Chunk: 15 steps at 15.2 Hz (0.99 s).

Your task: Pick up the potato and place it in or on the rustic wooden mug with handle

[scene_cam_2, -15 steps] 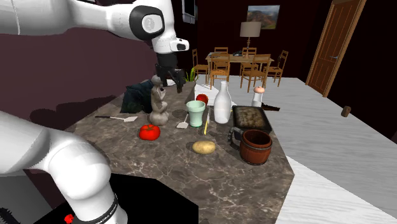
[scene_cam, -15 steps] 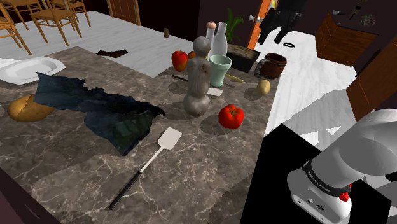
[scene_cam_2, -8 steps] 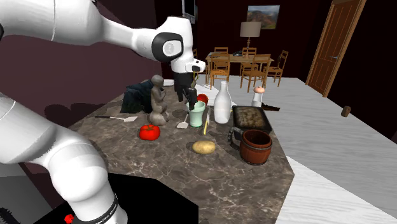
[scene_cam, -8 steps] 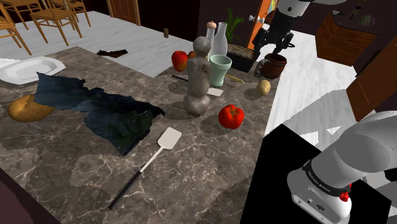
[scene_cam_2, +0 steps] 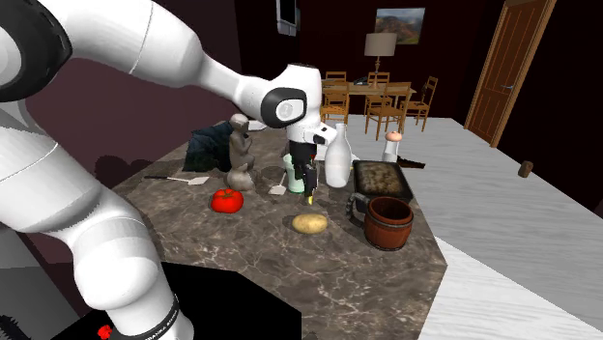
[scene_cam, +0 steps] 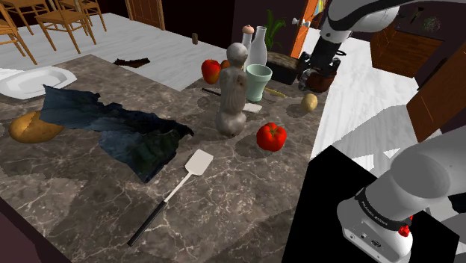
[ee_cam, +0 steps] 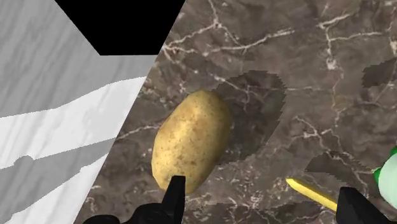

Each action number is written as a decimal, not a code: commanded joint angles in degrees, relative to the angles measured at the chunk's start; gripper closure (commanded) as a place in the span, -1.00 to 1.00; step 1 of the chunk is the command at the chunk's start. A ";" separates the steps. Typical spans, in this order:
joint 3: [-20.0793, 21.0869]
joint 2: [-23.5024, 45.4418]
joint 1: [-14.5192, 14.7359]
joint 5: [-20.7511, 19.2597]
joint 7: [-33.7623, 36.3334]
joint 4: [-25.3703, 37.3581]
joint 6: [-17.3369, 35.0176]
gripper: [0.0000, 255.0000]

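The potato (scene_cam: 309,102) (scene_cam_2: 310,224) lies on the dark marble counter close to its edge. The brown wooden mug with handle (scene_cam_2: 388,222) stands upright just beside it; in the shoulder view the mug (scene_cam: 327,79) is partly hidden behind the hand. My black gripper (scene_cam: 314,73) (scene_cam_2: 308,181) hangs a little above the counter, over the potato, pointing down. In the wrist view the gripper (ee_cam: 262,202) is open with nothing between the fingers. The potato (ee_cam: 191,140) lies just ahead of one fingertip (ee_cam: 175,191), off to that side of the gap.
A pale green cup (scene_cam: 258,81), a white bottle (scene_cam_2: 336,156), a grey figurine (scene_cam: 232,90), a dark baking dish (scene_cam_2: 379,179) and a tomato (scene_cam: 271,136) crowd the counter nearby. A thin yellow stick (ee_cam: 312,194) lies beside the cup. The counter edge (ee_cam: 137,118) runs right next to the potato.
The arm has swung away from the figurine and come down over the potato and mug. The fingers have stayed open. Nothing on the counter has moved.
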 commanded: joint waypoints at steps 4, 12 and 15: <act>-1.78 6.20 -3.13 -0.26 5.64 -1.33 5.16 -1.00; -2.59 11.55 -4.02 0.33 7.21 -3.78 12.03 -1.00; -2.58 12.42 -3.97 0.51 7.08 -4.24 13.35 -1.00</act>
